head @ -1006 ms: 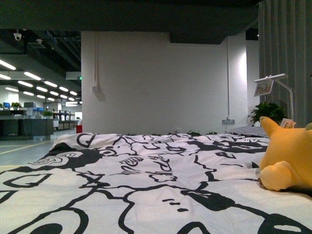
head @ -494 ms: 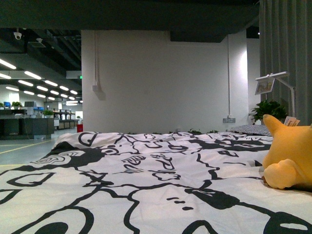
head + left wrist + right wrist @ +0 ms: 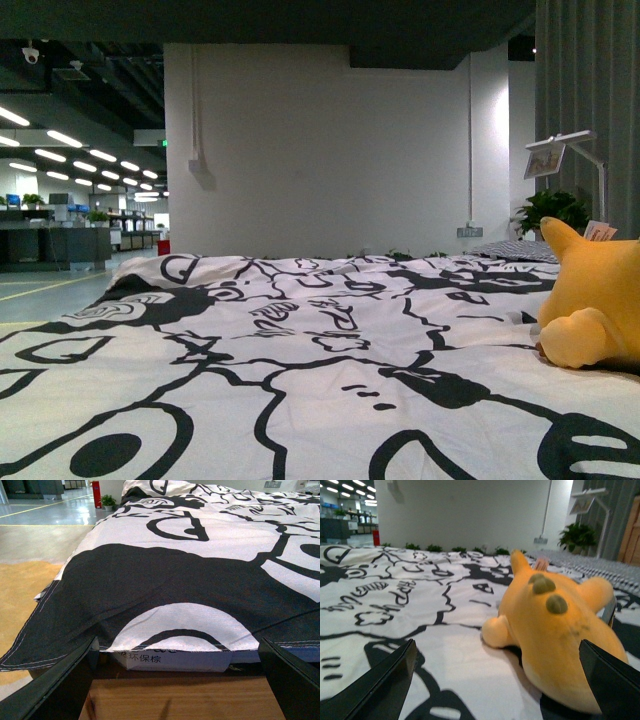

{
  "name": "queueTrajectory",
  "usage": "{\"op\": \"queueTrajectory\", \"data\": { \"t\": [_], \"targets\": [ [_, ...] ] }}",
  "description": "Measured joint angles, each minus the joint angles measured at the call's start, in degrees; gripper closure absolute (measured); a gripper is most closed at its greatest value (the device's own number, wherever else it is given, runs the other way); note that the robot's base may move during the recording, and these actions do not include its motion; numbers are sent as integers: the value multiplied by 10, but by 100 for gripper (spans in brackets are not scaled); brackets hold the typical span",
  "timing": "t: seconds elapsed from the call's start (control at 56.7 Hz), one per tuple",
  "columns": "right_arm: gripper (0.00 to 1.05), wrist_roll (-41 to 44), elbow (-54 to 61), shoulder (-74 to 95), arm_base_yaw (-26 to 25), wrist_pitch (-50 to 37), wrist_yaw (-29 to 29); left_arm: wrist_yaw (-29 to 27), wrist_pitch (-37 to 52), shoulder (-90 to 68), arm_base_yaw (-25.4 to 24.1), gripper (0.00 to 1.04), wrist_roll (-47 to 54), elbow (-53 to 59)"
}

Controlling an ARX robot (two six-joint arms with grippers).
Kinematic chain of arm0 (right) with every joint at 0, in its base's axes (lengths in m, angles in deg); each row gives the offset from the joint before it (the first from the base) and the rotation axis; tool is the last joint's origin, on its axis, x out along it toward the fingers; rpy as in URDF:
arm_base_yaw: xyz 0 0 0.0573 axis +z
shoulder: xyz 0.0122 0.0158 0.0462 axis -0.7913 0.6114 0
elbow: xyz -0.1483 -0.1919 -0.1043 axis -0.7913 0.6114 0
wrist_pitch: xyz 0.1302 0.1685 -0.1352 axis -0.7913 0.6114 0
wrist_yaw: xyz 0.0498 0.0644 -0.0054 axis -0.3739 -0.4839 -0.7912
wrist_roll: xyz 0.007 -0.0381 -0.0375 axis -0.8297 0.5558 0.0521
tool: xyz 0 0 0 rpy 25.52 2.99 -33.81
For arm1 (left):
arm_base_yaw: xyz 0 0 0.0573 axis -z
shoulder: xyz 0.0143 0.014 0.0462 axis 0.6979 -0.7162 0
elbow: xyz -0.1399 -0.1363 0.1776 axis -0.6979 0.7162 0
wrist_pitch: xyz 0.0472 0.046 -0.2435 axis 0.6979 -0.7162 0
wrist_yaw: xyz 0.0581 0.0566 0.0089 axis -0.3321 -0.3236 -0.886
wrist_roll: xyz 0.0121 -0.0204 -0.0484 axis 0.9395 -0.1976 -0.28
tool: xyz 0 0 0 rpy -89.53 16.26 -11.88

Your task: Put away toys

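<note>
1. Front view's kinda dim and soft; ceiling strip lights glow past the bed's far left corner.
2. Right wrist view: plush toy blurry up close, dark shadow underneath.
3. Left wrist view sharper, glare on the floor.

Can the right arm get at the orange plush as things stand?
Probably yes: the plush lies on the printed cover just ahead of the right gripper, whose jaws stand open, with nothing between them.
</note>
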Motion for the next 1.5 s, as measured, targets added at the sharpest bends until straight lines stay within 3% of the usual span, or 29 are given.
{"op": "queueTrajectory", "data": {
  "t": [0.194,0.3,0.988,1.217,1.5],
  "targets": [
    [7,93,-60,139,-14,-144,26,0,0,0,0,6,0,0],
    [7,131,-84,188,-31,-176,15,0,0,0,0,6,0,0],
    [7,205,-193,327,-126,-205,-53,0,0,0,0,6,0,0],
    [7,200,-198,334,-169,-175,-78,0,0,0,0,6,0,0],
    [7,191,-194,336,-178,-144,-106,0,0,0,0,6,0,0]
  ]
}}
